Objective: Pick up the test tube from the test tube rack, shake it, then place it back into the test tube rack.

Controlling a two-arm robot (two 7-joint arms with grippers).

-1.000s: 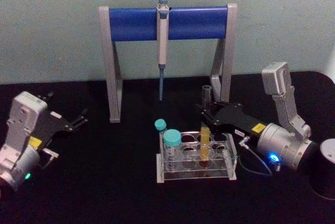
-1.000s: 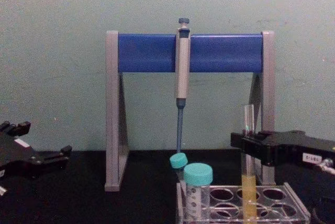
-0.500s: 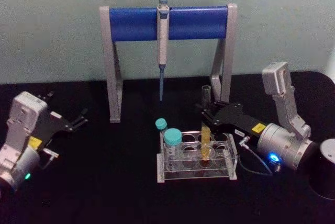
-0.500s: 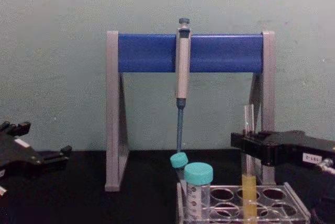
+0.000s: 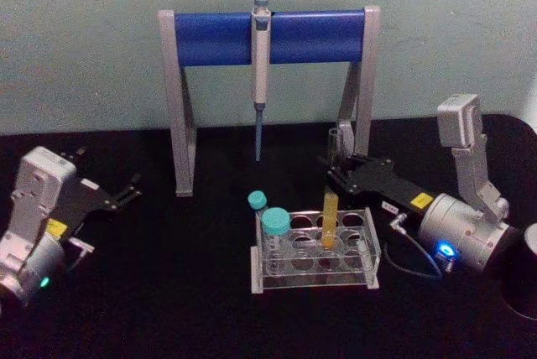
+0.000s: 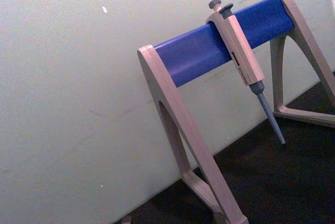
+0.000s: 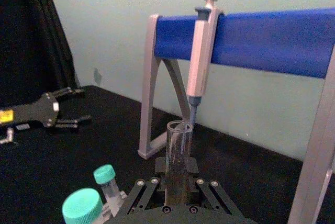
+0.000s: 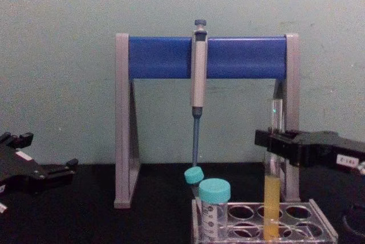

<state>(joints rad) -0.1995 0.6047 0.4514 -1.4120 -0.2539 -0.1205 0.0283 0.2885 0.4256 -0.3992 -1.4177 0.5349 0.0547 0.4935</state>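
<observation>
on my far left the left gripper (image 5: 107, 176) is idling low over the black table (image 5: 185, 292), fingers spread and holding nothing, well apart from the work. moving across, the pipette stand (image 5: 268, 36) is standing at the back with the pipette (image 5: 260, 65) hanging from its blue bar. in front of it the test tube rack (image 5: 260, 273) is sitting on the table, with two teal-capped tubes (image 5: 274, 223) standing in its left end.

the test tube (image 8: 272, 198) is standing upright in a hole toward the rack's right side, its yellow liquid running down through the top plate. i can't tell whether its rounded end is resting on the base. the right gripper (image 8: 274, 144) is reaching in from the right and pinching the glass high up, just below the open mouth.

here is what i'm worrying about. if i'm pulling up at any tilt, the glass is going to catch the hole's edge and drag the light rack along, tipping the capped tubes. the pinch is sitting on smooth glass, so a hard shake is risking a slip. the tube is uncapped, so wide swings are likely sending liquid over the lip. the stand's right leg (image 5: 361, 91) is standing just behind the gripper, so i'm needing to clear it first.
</observation>
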